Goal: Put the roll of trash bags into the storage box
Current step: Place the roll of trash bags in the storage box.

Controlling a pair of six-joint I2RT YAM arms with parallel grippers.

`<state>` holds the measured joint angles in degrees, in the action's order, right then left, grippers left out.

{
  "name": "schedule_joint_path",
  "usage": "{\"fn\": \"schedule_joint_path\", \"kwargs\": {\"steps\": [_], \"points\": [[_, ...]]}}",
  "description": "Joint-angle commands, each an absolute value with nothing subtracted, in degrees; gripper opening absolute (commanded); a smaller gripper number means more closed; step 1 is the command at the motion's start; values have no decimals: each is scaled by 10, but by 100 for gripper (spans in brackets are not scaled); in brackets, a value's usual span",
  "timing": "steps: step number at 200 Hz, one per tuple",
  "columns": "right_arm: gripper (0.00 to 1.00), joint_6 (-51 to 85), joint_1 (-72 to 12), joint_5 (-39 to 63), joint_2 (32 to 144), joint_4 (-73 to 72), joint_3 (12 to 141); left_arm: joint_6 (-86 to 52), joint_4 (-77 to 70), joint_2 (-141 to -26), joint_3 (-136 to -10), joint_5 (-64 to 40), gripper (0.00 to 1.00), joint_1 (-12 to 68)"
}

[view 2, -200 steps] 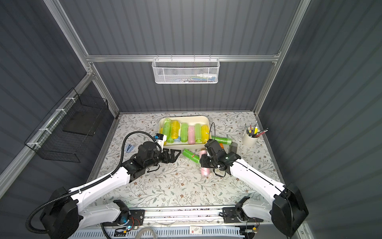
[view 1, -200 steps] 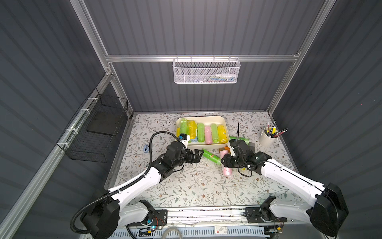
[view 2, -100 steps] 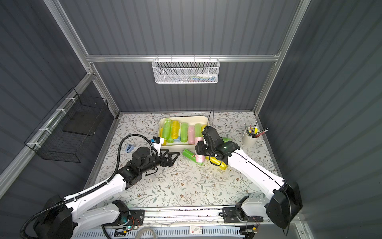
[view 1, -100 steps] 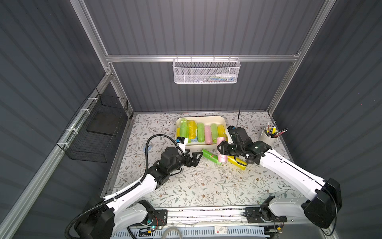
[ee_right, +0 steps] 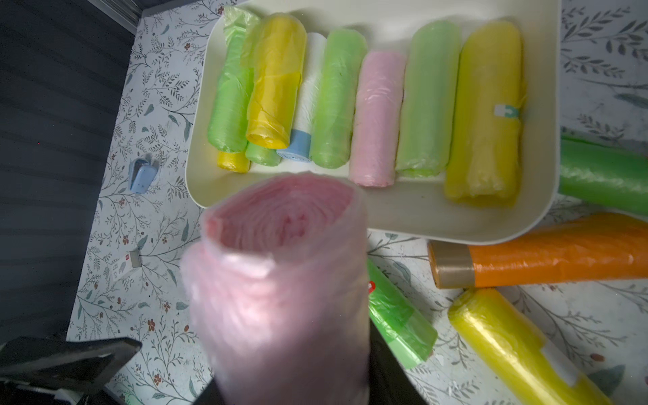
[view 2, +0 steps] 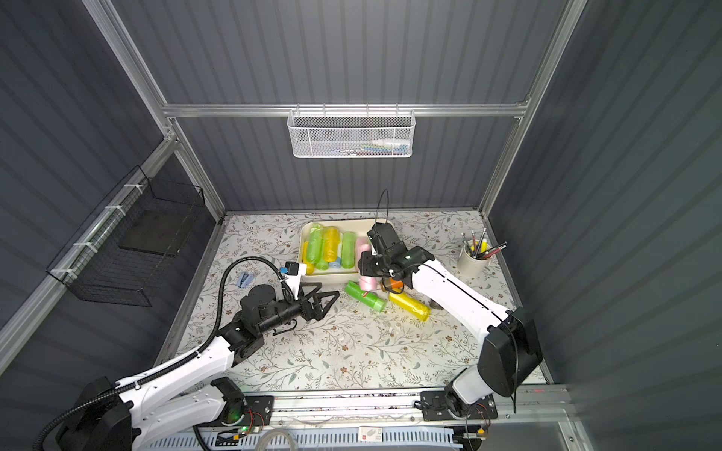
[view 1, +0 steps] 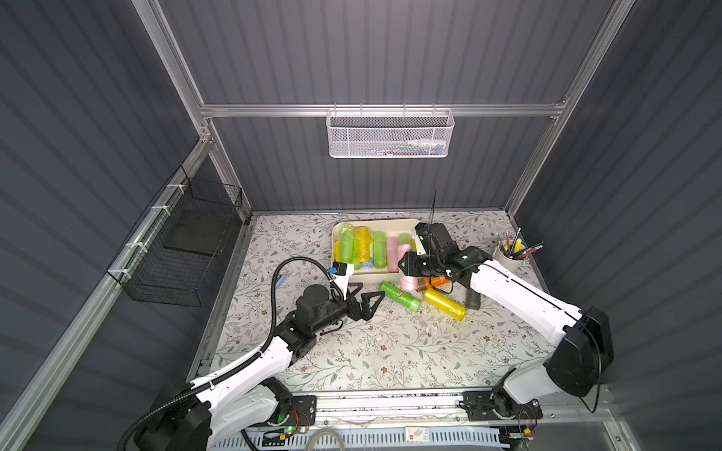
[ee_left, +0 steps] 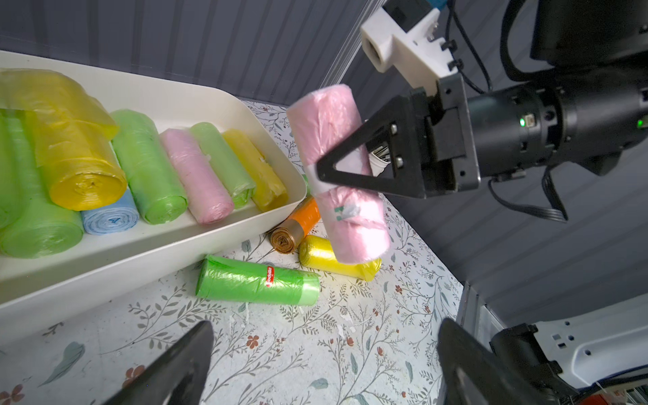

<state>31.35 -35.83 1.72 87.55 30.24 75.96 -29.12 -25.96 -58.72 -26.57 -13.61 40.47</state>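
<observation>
On the floral table top (view 1: 390,351), toward the back wall, we note the storage box (view 1: 367,278), cream, shallow, with rolls in green, yellow, pink and blue lying side by side inside it.

Right gripper (view 1: 406,268): we see it raised over the table at the box's near right corner, jaws pressed onto the middle of the pink roll of trash bags (ee_left: 354,217). The roll hangs clear of the table, close to upright and slightly tilted, just outside the box's front wall and not inside. In the right wrist view its rolled end (ee_right: 280,210) faces the camera with the box rim beyond it.

Left gripper (view 1: 371,293): raised over the table in front of the box, fingers spread wide, holding nothing, pointing toward the green roll (view 1: 400,296).

Loose on the table beside the box we record the green roll, a yellow roll (view 1: 445,304) and an orange roll (view 1: 437,281), the last nearest the box wall.

Pen cup (view 1: 508,255) near the right edge. Small blue clip (view 1: 282,280) left of the box.
</observation>
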Motion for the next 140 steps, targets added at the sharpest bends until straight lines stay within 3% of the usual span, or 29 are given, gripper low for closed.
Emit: {"fn": "schedule_joint_path", "kwargs": {"steps": [1,140], "points": [[40,295,-352,15,892,296,796,-296,-293,-582,-254,-154,100,405],[40,274,-316,53,1061,288,963,-303,-258,-610,-295,-143,100,404]]}}
